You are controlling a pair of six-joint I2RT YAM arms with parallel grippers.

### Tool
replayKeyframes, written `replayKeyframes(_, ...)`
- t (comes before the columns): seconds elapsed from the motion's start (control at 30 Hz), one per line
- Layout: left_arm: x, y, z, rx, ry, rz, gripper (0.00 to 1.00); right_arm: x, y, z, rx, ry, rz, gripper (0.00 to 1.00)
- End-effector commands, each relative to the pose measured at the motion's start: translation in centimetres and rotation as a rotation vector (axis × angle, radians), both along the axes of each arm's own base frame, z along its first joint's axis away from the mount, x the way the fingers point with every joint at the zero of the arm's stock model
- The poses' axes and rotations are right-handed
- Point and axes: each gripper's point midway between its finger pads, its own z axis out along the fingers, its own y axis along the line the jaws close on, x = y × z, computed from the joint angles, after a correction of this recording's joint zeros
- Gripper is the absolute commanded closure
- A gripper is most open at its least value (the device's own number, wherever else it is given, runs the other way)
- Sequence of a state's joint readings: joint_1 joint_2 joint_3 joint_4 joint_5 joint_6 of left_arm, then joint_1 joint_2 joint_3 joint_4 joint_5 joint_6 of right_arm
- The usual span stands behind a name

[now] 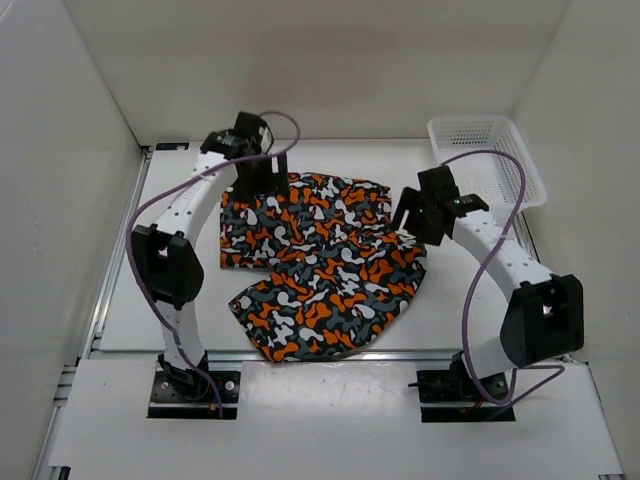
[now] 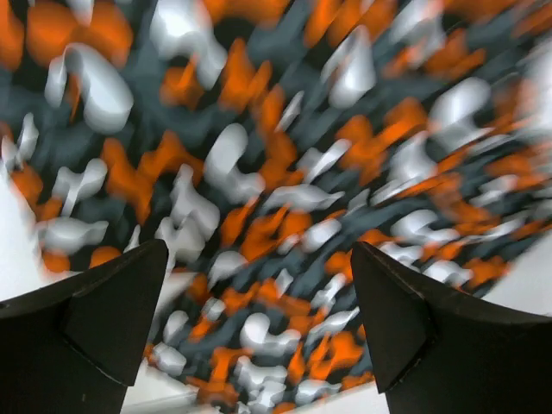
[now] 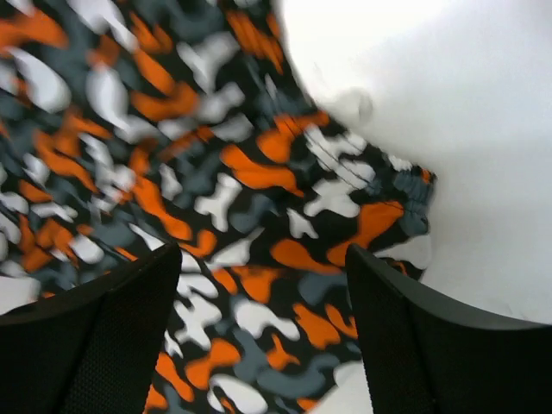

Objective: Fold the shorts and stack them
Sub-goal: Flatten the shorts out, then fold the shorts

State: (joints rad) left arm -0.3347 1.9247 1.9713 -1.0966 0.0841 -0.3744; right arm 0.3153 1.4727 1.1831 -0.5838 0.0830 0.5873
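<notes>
Shorts [image 1: 320, 262] lying spread mid-frame.
Left gripper [image 1: 258, 190] and right gripper [image 1: 418, 222] are hovering over its upper-left and right edges, fingers parted.

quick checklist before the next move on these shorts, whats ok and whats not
1. Is the left claw open and empty: ok.
2. Is the right claw open and empty: ok.
3. Is the left claw over the shorts: ok, the print fills its view.
4. Is the right claw near a cloth edge: ok, the edge and the bare table both show.
5. Are the shorts flat for folding: not ok, they lie in uneven overlapping layers.
6. Is the basket clear of the cloth: ok, it stands apart at the far right corner.
</notes>
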Motion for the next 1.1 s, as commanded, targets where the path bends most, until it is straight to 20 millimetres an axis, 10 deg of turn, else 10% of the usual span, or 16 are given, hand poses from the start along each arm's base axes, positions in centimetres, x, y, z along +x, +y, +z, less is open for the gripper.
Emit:
replayKeyframes(0.0, -6.7, 2.6, 5.9, 0.007, -0.121, 0.017, 0.04, -2.0, -2.2, 3.4, -0.04, -0.102, -0.029, 0.18)
replayKeyframes(0.43, -22.0, 3.7, -12.1, -0.123, 0.36, 0.218, 0.04, -8.3, -4.0, -3.1, 0.077, 0.074, -0.058, 0.17)
replayKeyframes(0.73, -19.9, 5.4, -17.8, 0.023, 0.419, 0.35, 0.25, -7.5, -4.5, -4.1, 0.11, 0.109, -0.069, 0.18)
replayKeyframes(0.83, -18.3, 5.2, -18.5, 0.047, 0.443, 0.334, 0.61, -7.1, -4.5, -3.9, 0.133, 0.105, -0.072, 0.18)
replayKeyframes(0.9, -15.9, 4.9, -18.6, 0.054, 0.431, 0.31, 0.9, -6.8, -4.6, -3.7, 0.144, 0.097, -0.075, 0.17)
replayKeyframes(1.07, -7.9, 7.2, -17.1, 0.096, 0.367, 0.355, 0.9, -7.1, -4.6, -3.9, 0.173, 0.11, -0.074, 0.17)
